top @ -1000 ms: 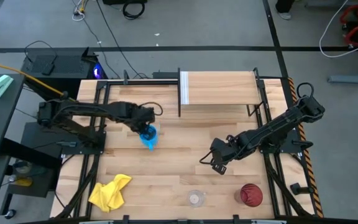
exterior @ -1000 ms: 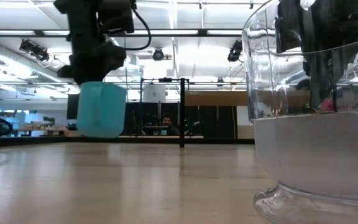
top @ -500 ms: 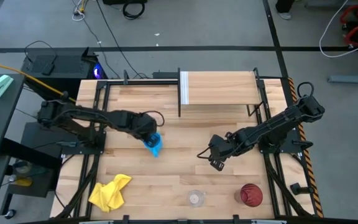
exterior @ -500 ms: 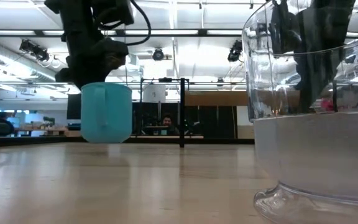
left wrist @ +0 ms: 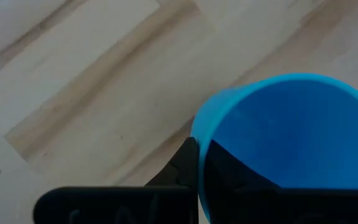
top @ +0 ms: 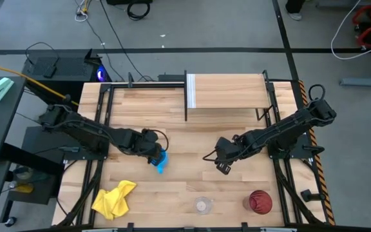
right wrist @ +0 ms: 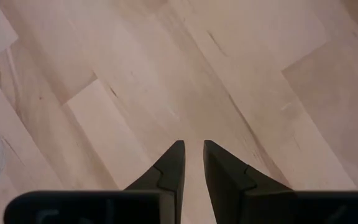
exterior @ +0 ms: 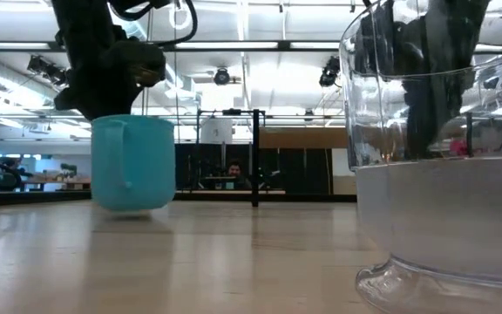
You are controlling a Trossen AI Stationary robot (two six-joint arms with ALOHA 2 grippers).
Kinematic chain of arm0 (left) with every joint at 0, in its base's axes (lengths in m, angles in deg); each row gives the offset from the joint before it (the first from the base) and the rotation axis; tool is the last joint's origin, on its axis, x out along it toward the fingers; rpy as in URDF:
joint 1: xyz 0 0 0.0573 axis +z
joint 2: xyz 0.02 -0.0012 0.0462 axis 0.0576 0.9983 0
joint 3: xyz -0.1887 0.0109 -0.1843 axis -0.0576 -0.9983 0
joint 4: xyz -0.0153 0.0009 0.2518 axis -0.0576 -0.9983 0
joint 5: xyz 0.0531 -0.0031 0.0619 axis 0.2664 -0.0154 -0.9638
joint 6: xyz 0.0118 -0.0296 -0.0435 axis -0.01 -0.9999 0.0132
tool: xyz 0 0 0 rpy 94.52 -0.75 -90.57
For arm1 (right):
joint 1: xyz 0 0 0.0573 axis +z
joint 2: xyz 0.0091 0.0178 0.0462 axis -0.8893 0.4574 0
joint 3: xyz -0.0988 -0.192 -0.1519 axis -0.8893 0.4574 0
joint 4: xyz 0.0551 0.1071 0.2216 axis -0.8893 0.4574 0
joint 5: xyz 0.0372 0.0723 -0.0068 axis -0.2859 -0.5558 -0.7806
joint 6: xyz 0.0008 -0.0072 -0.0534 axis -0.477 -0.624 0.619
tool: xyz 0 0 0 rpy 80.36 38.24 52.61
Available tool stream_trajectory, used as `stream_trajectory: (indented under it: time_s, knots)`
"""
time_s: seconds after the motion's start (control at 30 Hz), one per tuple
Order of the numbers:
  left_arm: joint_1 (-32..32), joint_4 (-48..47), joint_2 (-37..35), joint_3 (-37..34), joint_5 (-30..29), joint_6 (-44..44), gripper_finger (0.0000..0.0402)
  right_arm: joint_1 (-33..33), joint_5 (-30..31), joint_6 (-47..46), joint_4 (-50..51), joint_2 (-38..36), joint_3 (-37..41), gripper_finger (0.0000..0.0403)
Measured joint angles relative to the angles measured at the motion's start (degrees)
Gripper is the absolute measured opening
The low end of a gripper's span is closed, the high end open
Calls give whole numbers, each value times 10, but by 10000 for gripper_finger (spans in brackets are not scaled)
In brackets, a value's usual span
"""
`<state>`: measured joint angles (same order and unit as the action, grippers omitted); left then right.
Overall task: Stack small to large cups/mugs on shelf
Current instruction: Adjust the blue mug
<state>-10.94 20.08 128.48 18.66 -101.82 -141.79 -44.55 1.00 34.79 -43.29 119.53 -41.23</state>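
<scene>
The blue mug (top: 160, 160) is clamped at its rim by the left end effector (top: 154, 156), seemingly just above the worktop (top: 185, 187); the right end effector (right wrist: 190, 163), at three o'clock of it, is held slightly apart.

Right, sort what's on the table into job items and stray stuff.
Job items: blue mug, gripped at its rim by the left tool; clear cup; dark red tumbler; shelf.

Stray: yellow cloth. The right tool holds nothing.

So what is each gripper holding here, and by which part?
The left gripper holds the blue mug by its rim wall. The right gripper holds nothing.
</scene>
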Motion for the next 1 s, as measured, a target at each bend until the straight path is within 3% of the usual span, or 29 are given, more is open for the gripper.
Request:
stream_trajectory:
  time_s: [0.43,0.6,1.0]
  knots:
    - [-18,55,30,21,10,0,11,-17,-4,26,-7,0,0,66]
    - [-10,39,62,76,4,48,11,-17,-4,31,-11,0,0,66]
    - [-24,-27,227,254,13,168,15,-3,-18,39,-13,0,0,66]
